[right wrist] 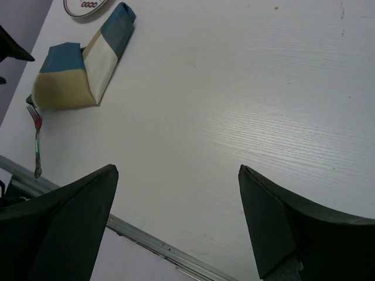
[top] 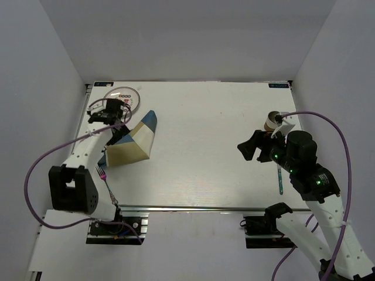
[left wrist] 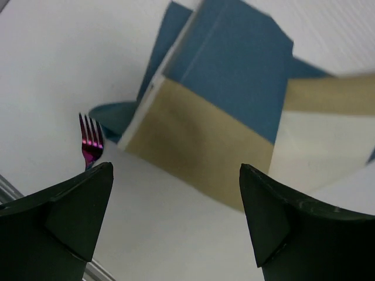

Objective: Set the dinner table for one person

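place: robot lab cell | evidence: plain white walls (top: 35, 70) boxing a tabletop (top: 205, 129) — aluminium rail (top: 193, 208), robot arms (top: 88, 149)

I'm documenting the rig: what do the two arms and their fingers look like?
The left arm and right arm have white links joined by black joints. A purple cable loops along each. Green lights glow on the right one's joints. The fingers are matte black wedges.
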`<state>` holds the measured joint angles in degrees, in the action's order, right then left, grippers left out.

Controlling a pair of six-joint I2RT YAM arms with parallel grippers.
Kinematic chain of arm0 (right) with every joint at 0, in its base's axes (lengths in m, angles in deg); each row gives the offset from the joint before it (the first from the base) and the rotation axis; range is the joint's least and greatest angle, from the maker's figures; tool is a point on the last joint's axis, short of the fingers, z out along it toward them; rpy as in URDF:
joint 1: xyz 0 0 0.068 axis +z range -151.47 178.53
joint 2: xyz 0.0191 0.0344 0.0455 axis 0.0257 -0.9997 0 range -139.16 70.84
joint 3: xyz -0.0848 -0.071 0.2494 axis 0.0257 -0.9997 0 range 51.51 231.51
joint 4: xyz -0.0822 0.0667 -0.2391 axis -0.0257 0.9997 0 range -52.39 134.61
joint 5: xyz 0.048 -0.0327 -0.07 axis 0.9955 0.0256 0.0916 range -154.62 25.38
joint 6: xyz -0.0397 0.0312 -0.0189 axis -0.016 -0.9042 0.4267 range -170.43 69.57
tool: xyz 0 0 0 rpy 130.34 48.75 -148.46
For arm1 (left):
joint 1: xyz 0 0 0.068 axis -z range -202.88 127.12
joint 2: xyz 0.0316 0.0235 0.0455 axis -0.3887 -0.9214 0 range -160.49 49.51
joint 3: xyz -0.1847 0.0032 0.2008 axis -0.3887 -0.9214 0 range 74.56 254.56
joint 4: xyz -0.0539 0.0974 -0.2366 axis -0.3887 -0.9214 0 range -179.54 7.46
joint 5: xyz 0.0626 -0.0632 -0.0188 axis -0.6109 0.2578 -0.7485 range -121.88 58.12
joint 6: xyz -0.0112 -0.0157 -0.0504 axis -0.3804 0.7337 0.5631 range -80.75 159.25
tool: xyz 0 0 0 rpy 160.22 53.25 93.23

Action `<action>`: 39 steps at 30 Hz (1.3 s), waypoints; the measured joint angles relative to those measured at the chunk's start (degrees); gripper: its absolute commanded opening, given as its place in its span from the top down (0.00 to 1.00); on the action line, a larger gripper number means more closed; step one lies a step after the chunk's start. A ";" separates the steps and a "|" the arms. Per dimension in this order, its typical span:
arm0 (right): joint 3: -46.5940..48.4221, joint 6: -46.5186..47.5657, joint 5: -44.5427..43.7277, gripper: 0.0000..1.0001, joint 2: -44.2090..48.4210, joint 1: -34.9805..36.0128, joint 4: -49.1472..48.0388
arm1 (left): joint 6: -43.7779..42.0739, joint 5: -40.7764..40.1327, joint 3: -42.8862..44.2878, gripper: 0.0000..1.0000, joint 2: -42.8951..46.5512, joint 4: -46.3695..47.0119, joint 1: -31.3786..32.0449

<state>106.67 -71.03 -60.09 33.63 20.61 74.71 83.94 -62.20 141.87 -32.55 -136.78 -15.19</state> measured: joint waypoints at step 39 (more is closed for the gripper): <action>-6.03 1.73 7.58 0.11 3.87 0.00 -0.83 | -22.38 47.04 23.02 1.00 -36.79 13.14 -25.49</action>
<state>100.63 -69.30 -52.50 37.50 20.61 73.88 61.56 -15.17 164.89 -69.34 -123.64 -40.68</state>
